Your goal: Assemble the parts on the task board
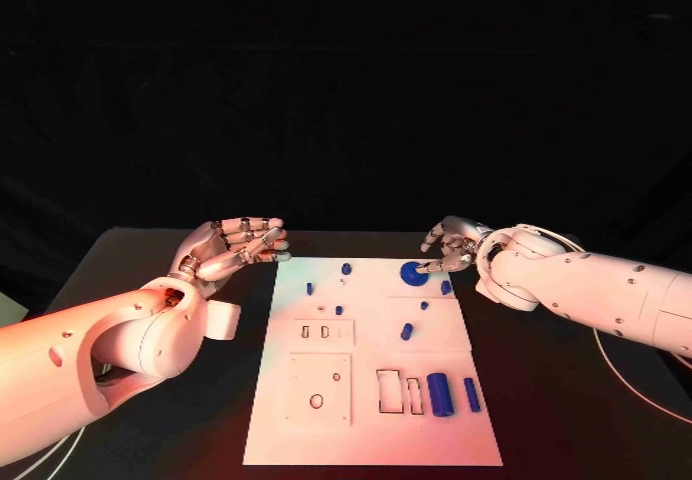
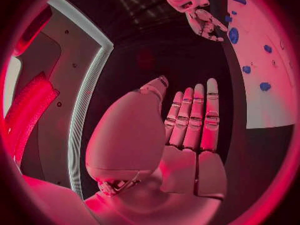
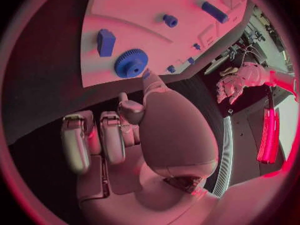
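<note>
While poised at the task board's far right corner, right hand, fingers curled, holding nothing, beside blue gear lying flat there: close squarely on gear's rim. Left hand spread, idle.

Left robot hand empty, fingers extended; right robot hand curled, empty.

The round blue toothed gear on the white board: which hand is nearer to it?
Right. The right hand has its fingers at the round blue toothed gear; the left hand hovers off the white board's far left corner.
</note>
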Motion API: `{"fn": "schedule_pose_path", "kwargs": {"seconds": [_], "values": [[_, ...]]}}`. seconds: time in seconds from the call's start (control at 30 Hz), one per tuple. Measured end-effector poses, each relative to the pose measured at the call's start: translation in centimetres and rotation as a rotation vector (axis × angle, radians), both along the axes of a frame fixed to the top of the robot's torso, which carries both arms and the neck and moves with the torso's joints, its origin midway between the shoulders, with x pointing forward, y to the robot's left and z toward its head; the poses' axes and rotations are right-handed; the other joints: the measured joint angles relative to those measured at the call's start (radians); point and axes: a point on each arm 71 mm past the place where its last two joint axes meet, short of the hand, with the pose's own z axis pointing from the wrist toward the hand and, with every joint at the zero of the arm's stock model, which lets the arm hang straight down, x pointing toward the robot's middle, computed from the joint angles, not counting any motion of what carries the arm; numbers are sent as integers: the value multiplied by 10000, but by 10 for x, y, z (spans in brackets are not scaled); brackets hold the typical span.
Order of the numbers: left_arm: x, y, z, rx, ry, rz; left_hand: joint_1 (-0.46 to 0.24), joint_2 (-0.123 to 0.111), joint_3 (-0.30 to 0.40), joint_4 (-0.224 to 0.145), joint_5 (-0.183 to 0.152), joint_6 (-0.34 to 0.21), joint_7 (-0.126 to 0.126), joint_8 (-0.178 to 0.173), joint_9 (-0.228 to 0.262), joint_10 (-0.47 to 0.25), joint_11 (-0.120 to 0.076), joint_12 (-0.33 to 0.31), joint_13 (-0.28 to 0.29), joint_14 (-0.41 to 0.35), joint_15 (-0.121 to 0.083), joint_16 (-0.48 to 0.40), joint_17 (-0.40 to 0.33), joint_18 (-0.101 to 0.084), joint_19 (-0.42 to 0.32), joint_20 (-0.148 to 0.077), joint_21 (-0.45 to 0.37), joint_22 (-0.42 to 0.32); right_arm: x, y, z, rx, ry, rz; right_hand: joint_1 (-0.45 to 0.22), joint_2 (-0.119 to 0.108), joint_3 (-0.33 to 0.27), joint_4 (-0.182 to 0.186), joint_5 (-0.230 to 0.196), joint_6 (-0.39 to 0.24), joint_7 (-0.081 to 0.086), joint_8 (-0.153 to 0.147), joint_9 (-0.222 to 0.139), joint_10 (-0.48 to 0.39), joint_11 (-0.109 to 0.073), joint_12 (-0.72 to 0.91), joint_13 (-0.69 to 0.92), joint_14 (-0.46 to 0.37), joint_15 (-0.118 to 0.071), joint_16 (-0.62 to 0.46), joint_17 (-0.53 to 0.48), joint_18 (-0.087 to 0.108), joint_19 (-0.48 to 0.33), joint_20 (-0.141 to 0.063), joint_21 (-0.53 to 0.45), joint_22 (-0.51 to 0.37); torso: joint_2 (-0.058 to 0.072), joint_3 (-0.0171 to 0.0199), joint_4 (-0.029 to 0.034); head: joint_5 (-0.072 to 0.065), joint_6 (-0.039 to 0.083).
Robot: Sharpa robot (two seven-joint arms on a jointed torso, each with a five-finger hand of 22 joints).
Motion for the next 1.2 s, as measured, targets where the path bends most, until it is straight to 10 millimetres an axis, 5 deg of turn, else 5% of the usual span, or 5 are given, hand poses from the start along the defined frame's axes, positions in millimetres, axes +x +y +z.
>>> {"fn": "schedule_pose_path", "kwargs": {"seconds": [0.83, 1.2], "values": [[1, 0, 0, -1, 10, -9, 0, 0, 0, 0, 2, 0, 0, 0, 0, 0, 0, 1, 0, 0, 0, 0, -2, 0, 0, 0, 0, 0, -1, 13, -17, -205, 322, 236, 83, 164, 367, -88, 0, 347, -115, 196, 38, -35, 30, 194, 20, 0, 1, -3, -4, 1, 0, -1, -1, -4, -17, -8, -10, 40, -79], [1, 1, -1, 5, 15, 0, 0, 0, 70, -13, 3, 0, 0, 0, 0, 0, 0, 1, 0, 1, 0, -47, 39, 0, 0, 0, 0, 0, -1, 17, -19, -449, 146, 352, 301, 234, 966, -115, -271, 690, -149, 233, -3, -40, 23, 232, 44, -15, -68, -5, -5, 3, 0, -1, -2, -4, -15, -1, -2, 53, -97]]}}
